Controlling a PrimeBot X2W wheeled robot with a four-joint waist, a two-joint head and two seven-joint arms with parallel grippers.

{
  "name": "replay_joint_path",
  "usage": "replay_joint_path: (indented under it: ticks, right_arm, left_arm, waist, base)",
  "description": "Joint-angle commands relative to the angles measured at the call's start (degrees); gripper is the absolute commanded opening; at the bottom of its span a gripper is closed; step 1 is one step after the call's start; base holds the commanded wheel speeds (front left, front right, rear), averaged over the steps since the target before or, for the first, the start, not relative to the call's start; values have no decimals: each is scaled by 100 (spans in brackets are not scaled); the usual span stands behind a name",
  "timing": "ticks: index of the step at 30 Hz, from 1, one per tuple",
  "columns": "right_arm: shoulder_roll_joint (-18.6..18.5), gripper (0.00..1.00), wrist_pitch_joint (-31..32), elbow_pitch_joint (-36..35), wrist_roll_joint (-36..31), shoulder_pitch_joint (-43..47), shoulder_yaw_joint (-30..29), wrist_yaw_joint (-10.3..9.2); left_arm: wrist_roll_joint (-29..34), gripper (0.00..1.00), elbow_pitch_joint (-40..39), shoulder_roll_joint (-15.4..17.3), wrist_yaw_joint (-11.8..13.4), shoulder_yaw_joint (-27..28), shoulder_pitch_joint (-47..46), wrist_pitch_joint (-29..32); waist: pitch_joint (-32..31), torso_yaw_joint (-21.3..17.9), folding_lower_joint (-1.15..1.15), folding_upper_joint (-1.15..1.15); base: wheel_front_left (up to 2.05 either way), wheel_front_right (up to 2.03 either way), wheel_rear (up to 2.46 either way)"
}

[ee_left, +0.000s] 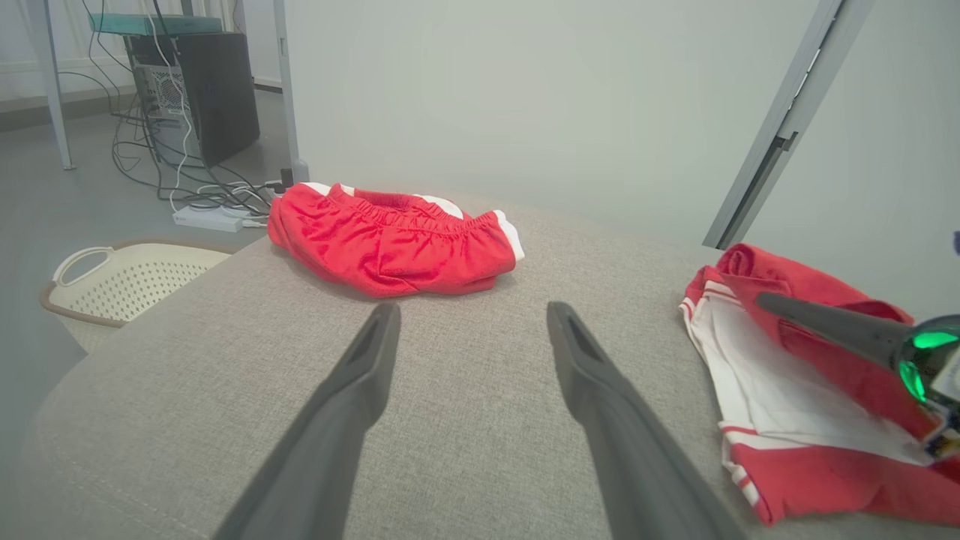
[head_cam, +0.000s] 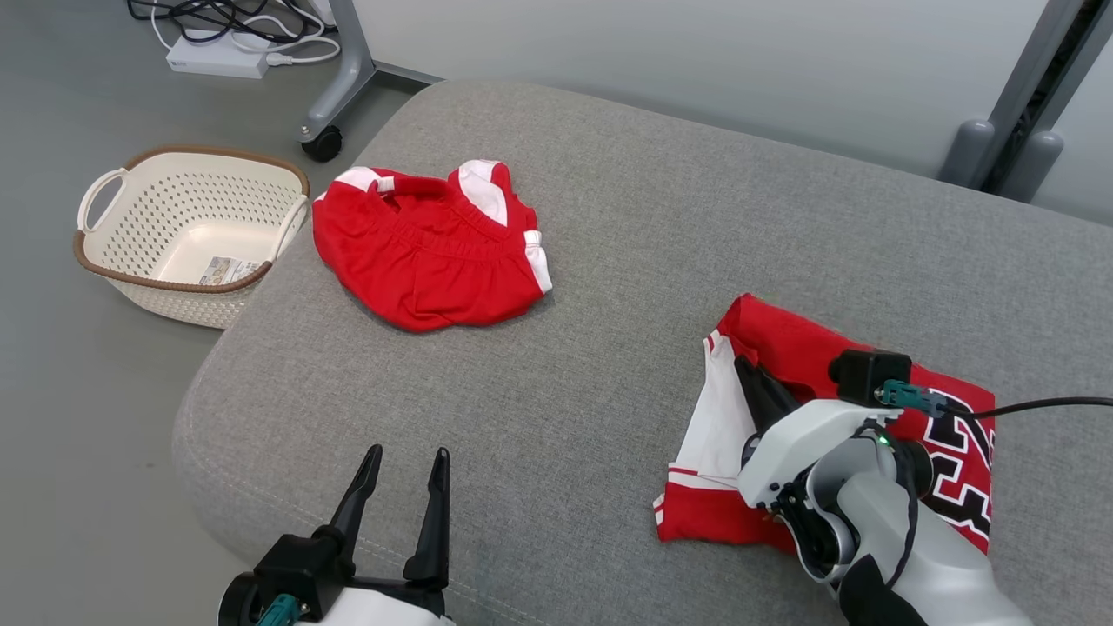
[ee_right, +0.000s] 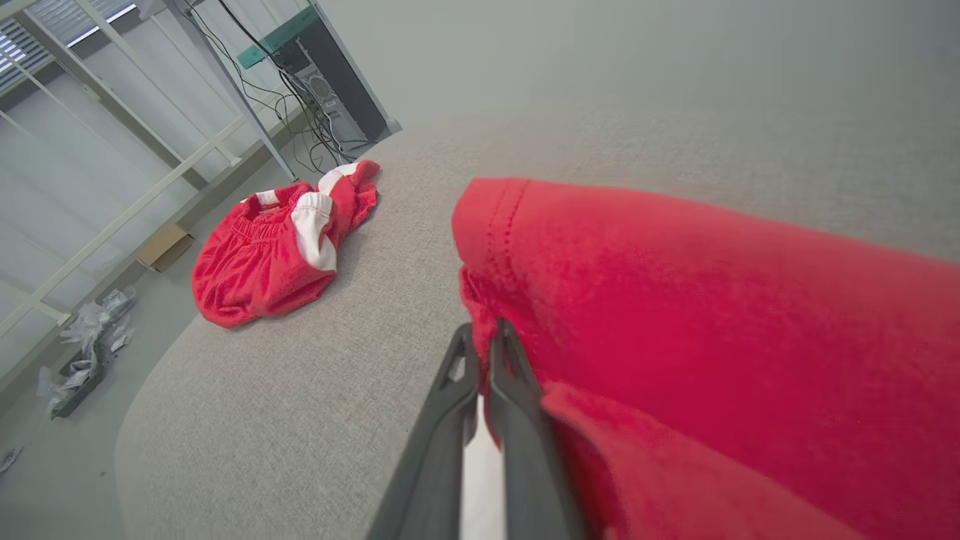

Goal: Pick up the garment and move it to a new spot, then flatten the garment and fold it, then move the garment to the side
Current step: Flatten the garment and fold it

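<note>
**Near field.** The left gripper (head_cam: 408,454) hovers over the front edge of the grey cushion (head_cam: 591,374). Its fingers are spread wide and hold nothing. I judge it is parked there to leave the other arm room.

**Middle field, right.** The task's garment, a red jersey (head_cam: 783,335) with white panels and dark lettering, lies as a compact, roughly rectangular bundle near the cushion's right side. The right gripper (head_cam: 746,369) holds up the edge of its red upper layer with its fingers pressed together. They lie along the line where the white panel meets the red upper layer. The right wrist view shows a red fold humped up just beside the fingers. A thin layer is nipped between them (the tips look fully closed). Closed fingers holding up an edge suit folding cloth over rather than pressing it. I therefore judge the fold is still being made and the move to the side is outstanding.

**Far field, left.** A pair of red shorts (head_cam: 426,261) sits bunched and well apart from the jersey. On the floor just beside that corner of the cushion stands a perforated cream basket (head_cam: 174,285). Beyond it lies a power strip (head_cam: 217,61) with its cables.
</note>
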Motion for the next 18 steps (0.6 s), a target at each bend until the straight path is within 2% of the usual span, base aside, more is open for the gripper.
replay_joint_path:
  ticks: [1, 3, 4, 5, 6, 12, 18]
  right_arm:
    - [-36, 0, -31, 29, 75, -25, 72, 4]
    - [-35, 2, -31, 16, 259, 3, 207, 4]
    - [-33, 36, -31, -7, 360, 12, 276, 4]
    - [-34, 81, -32, -57, 475, 9, 346, 4]
    - [-32, 100, -31, -109, 578, -3, 423, 4]
    - [-44, 100, -31, -561, 1017, -167, 655, 4]
    - [-43, 100, -31, -864, 745, -268, 315, 4]
  left_arm:
    - [-39, 100, 12, 19, 19, 4, -87, -21]
    - [-46, 100, 25, 19, 22, 1, -107, -22]
    - [-48, 100, 28, 19, 26, 5, -115, -22]
    - [-46, 100, 30, 19, 33, 16, -114, -21]
    - [-38, 100, 36, 19, 36, 25, -109, -21]
    - [28, 100, 49, 18, 14, 92, -109, -21]
    - [74, 100, 6, 20, -5, 167, -121, -22]
  waist:
    - [4, -2, 0, 0]
    - [4, -16, 0, 0]
    - [2, -30, 0, 0]
    - [-4, -54, 0, 0]
    - [-10, -84, 0, 0]
    - [-60, -391, 0, 0]
    - [-101, -877, 0, 0]
  base:
    - [0, 0, 0]
    - [0, 0, 0]
    - [0, 0, 0]
    - [0, 0, 0]
    - [0, 0, 0]
    - [0, 0, 0]
    - [0, 0, 0]
